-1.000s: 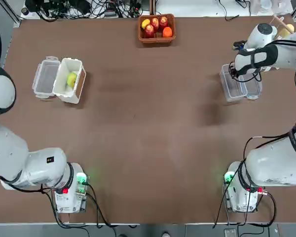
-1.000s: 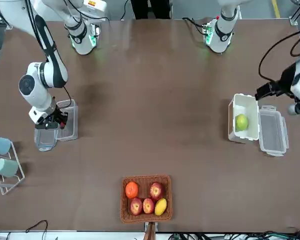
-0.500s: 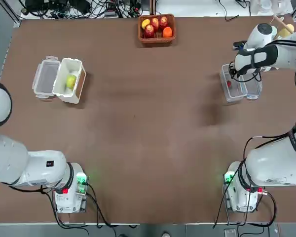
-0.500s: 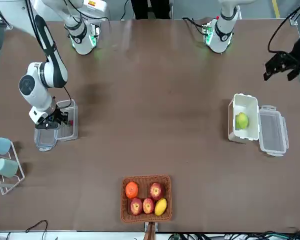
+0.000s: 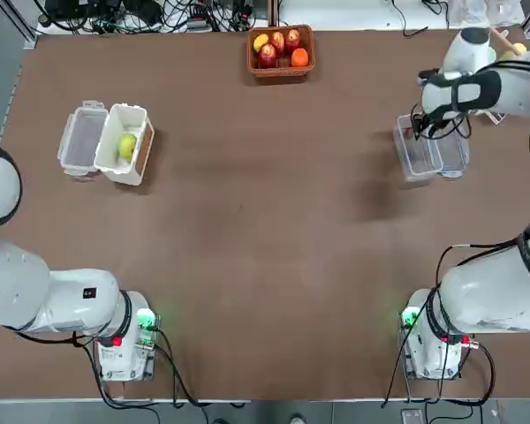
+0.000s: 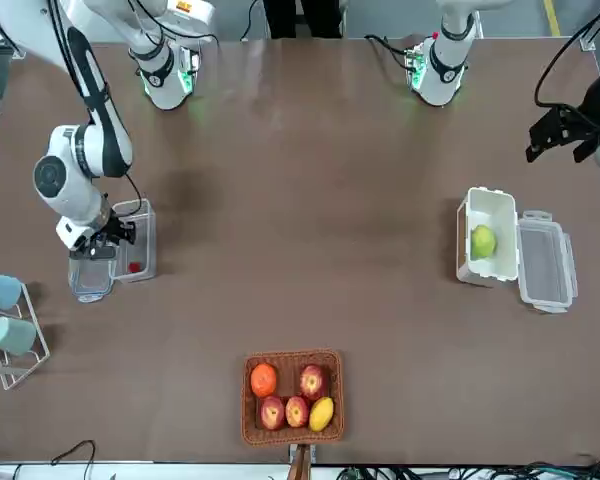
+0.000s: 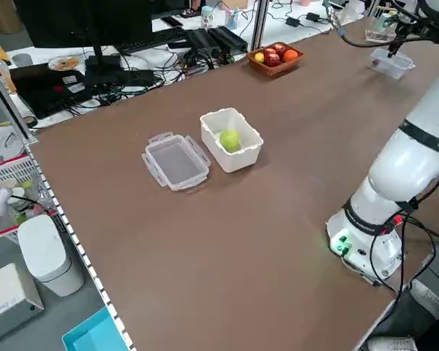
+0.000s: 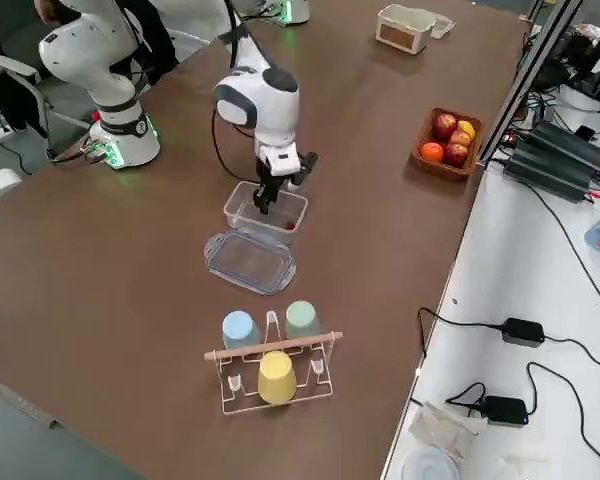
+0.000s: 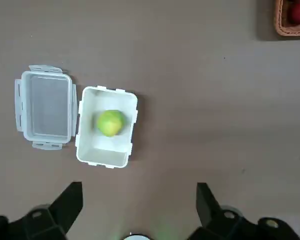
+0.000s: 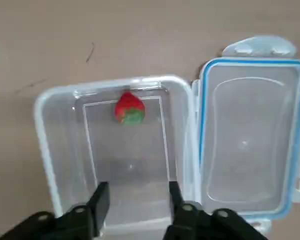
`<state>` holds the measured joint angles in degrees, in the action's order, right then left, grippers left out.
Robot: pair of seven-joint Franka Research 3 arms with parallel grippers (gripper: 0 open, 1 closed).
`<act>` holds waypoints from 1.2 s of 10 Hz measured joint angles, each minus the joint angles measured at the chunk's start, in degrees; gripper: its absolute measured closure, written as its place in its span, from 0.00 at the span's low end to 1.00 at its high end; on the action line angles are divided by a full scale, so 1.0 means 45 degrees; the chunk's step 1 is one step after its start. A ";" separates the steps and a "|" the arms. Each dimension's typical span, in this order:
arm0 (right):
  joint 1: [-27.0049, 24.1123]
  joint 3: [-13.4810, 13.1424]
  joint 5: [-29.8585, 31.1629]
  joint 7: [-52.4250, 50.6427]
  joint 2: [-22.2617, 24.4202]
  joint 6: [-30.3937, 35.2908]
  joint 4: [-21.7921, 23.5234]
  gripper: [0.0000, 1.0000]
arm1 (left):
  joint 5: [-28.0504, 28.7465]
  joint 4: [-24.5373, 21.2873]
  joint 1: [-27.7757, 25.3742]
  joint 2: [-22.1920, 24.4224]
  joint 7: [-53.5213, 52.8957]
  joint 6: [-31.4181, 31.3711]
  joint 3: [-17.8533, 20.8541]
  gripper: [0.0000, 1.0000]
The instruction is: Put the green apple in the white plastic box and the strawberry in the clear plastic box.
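Well left of the clear box (image 10: 44,140), the apple (image 9: 110,123) sits in the white box (image 9: 106,163); the left gripper (image 9: 140,185) waits on that side, open and idle. Over the clear box, the right gripper (image 10: 139,185) has its fingers parted, holding nothing, at a height hard to judge. The strawberry (image 10: 129,107) lies inside, beyond the fingertips towards the end farther from the robot's bases, so the right arm probably need only lift clear.

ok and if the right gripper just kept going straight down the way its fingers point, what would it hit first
Probably the clear plastic box: the right gripper is open above it, so its floor or near wall would likely come first. Exact depth is unclear.
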<state>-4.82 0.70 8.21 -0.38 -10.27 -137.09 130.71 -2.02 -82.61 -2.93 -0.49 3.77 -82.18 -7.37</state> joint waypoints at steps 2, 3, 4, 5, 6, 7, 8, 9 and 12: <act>0.0302 0.0185 -0.0314 0.0354 0.0747 0.2613 -0.1649 0.11 | 0.0000 0.0001 0.0003 0.0000 -0.0023 0.0000 -0.0010 0.00; 0.0662 0.0219 -0.0434 0.0813 0.0950 0.3552 -0.2529 0.00 | 0.0000 0.0000 -0.0025 0.0000 -0.0026 0.0000 0.0001 0.00; 0.1074 0.0236 -0.0523 0.1454 0.0989 0.4126 -0.3270 0.00 | -0.0001 0.0000 -0.0051 0.0000 -0.0032 0.0000 0.0019 0.00; 0.1592 0.0243 -0.0547 0.2393 0.0983 0.4482 -0.3909 0.00 | -0.0001 -0.0001 -0.0057 -0.0001 -0.0039 0.0000 0.0026 0.00; 0.2059 0.0256 -0.0549 0.3275 0.0978 0.4735 -0.4383 0.00 | -0.0001 -0.0001 -0.0051 -0.0001 -0.0040 0.0000 0.0024 0.00; 0.2443 0.0265 -0.0555 0.3942 0.0971 0.5134 -0.4765 0.00 | -0.0001 -0.0001 -0.0051 -0.0001 -0.0040 0.0000 0.0024 0.00; 0.2727 0.0267 -0.0561 0.4502 0.0960 0.5643 -0.5157 0.00 | -0.0001 -0.0001 -0.0057 -0.0001 -0.0040 0.0000 0.0030 0.00; 0.2862 0.0284 -0.0581 0.4844 0.0956 0.6210 -0.5609 0.00 | -0.0001 -0.0002 -0.0065 -0.0001 -0.0040 0.0000 0.0042 0.00; 0.2575 0.0447 -0.0721 0.4419 0.1088 0.8804 -0.7648 0.00 | -0.0001 -0.0004 -0.0074 -0.0004 -0.0040 0.0000 0.0050 0.00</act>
<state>6.77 2.72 4.97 19.51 -5.37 -97.47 96.30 -2.02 -82.63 -3.26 -0.50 3.59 -82.18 -7.14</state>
